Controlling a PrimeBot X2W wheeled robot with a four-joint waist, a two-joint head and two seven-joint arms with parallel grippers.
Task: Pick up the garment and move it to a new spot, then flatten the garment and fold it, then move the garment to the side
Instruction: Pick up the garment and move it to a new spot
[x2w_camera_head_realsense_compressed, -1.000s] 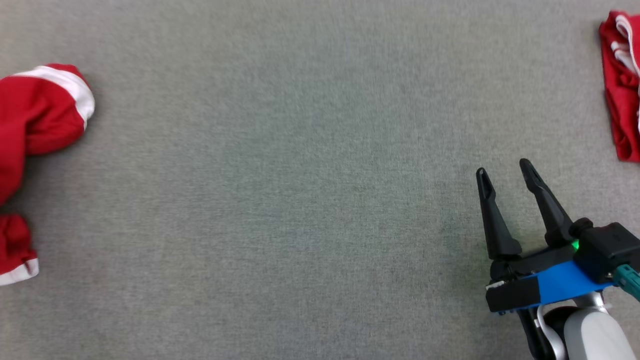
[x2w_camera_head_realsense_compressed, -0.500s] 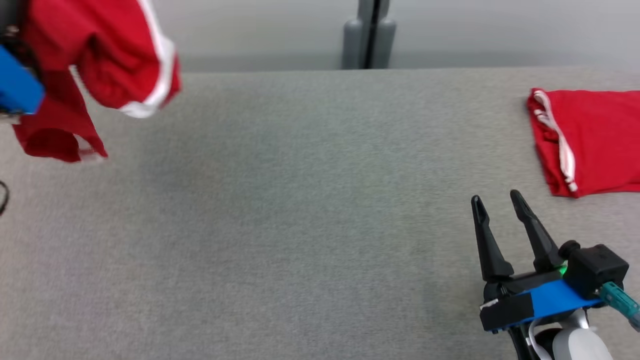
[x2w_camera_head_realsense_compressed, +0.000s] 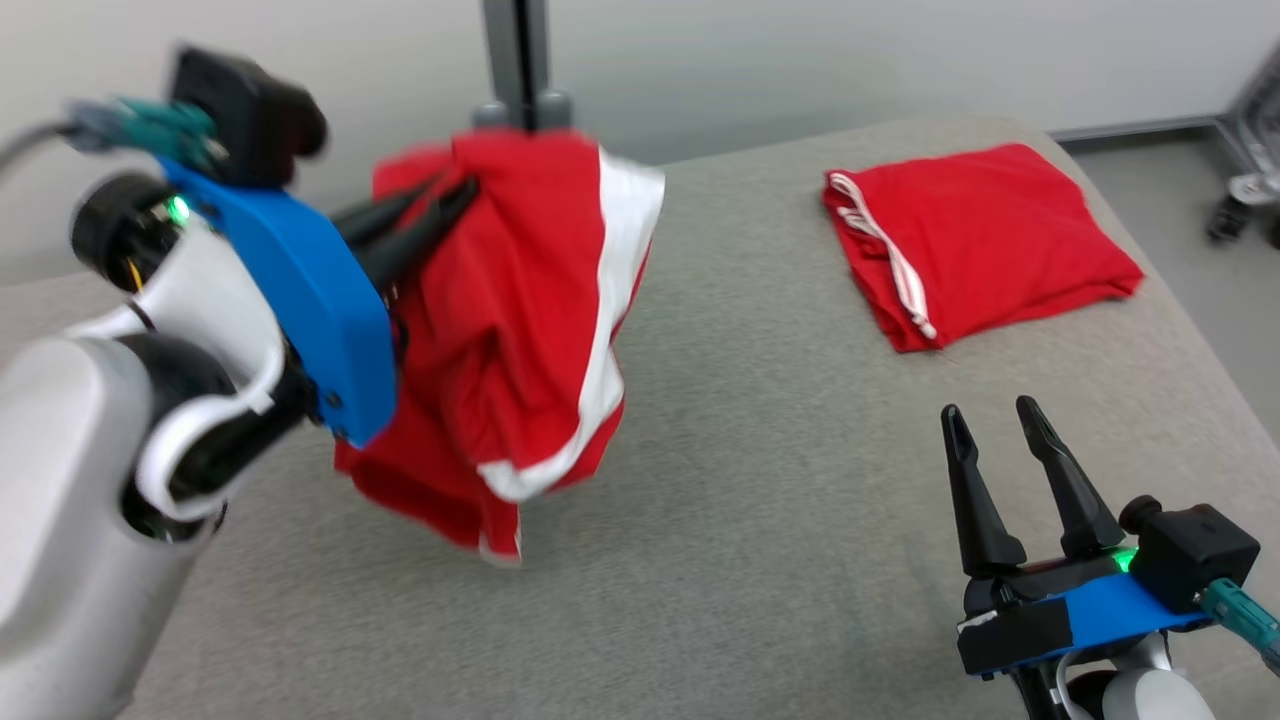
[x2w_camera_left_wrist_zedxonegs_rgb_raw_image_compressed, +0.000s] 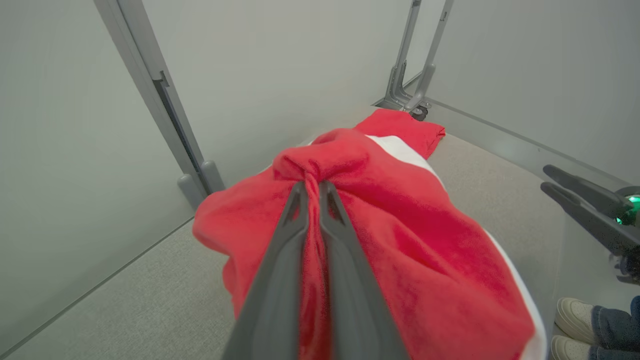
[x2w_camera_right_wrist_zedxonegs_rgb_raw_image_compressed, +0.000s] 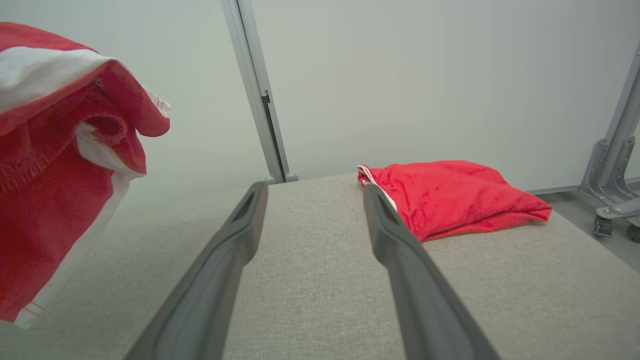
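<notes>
1. Presently, the garment (x2w_camera_head_realsense_compressed: 520, 330), red with white bands, is held bunched in the air above the left part of the grey table (x2w_camera_head_realsense_compressed: 760, 500). Its lowest folds hang near the surface, and whether they touch it cannot be told.
2. The left gripper (x2w_camera_head_realsense_compressed: 462, 192) is clamped on a gathered knot of the cloth near its top, the jaws pressed almost together with fabric pinched between them, so that the rest is left to drape by its own weight.
3. The right gripper (x2w_camera_head_realsense_compressed: 985, 412) is held low at the near right of the table with its jaws spread apart and nothing between them, presumably so that a free edge can be taken once the cloth is laid down.
4. A second red garment (x2w_camera_head_realsense_compressed: 985, 240) is seen folded flat at the far right, well apart from the carried one. That side appears to be used for finished pieces.
5. The carrying step is judged to be in hand; flattening and folding are not yet begun.
</notes>
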